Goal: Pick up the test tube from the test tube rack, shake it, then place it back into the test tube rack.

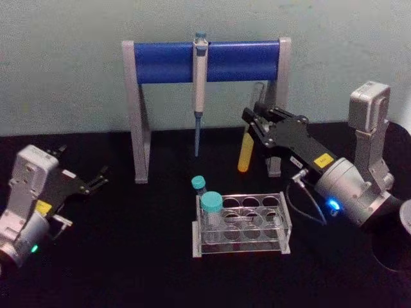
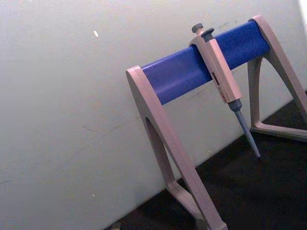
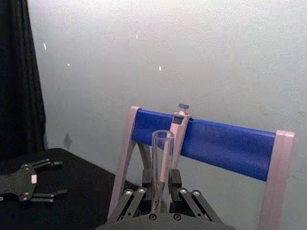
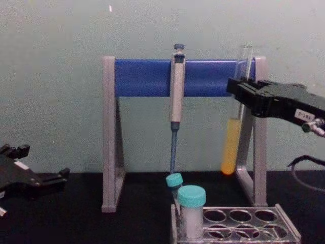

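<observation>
My right gripper (image 1: 252, 120) is shut on the test tube (image 1: 246, 151), a slim clear glass tube with yellow liquid in its lower part. It holds the tube upright in the air, above and behind the test tube rack (image 1: 241, 224). From the chest the tube (image 4: 232, 142) hangs clear of the rack (image 4: 238, 223), in front of the stand's right leg. The right wrist view sees the tube from the side, its open mouth (image 3: 162, 165) above the closed fingers. My left gripper (image 1: 96, 179) rests open low at the table's left, away from the rack.
A tall grey-and-blue pipette stand (image 1: 205, 61) stands behind the rack with a grey-blue pipette (image 1: 200, 96) hanging from it. Two teal-capped tubes (image 1: 211, 208) sit in the rack's left end. The black table (image 1: 128, 256) has free room in front and to the left.
</observation>
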